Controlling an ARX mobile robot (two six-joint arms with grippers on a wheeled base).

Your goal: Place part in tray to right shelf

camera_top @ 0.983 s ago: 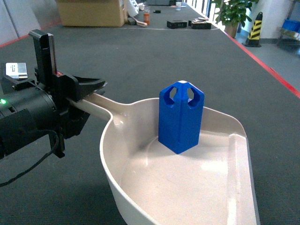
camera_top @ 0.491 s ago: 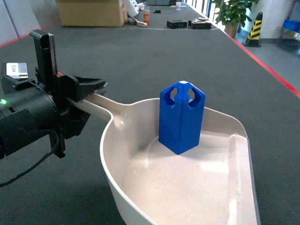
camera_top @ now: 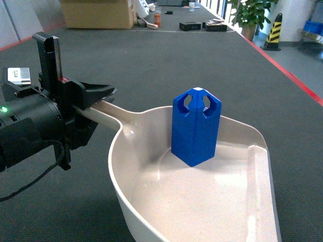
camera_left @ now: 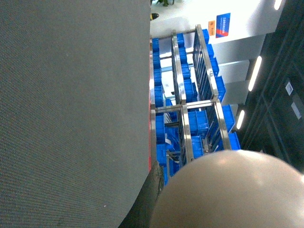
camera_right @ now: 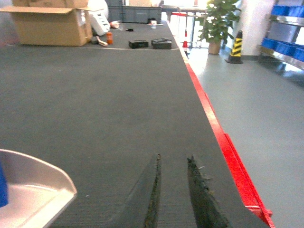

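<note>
1. Nearest me, low in the head view, the tray [camera_top: 212,201] hangs over the dark mat [camera_top: 151,60], its flat lip toward the camera and its walls smooth and glossy.
2. Upright in that tray stands the part [camera_top: 196,126], toward the back curve, touching nothing but the floor under it. Tall, narrow and loose on slick plastic, it looks to me light and ready to slide or topple if I tilt.
3. Further left, my left gripper [camera_top: 93,103] is clamped on the handle [camera_top: 103,112], jaws narrow around it. That far from the bowl the hold is a long lever, so I judge the wrist must stay level and slow.
4. My right gripper [camera_right: 173,190] carries nothing, its jaws a slim gap apart, beside the tray's corner.
5. Beyond, a box [camera_top: 98,12] and a plant [camera_top: 250,12] sit at the far end; I can see the right shelf.
</note>
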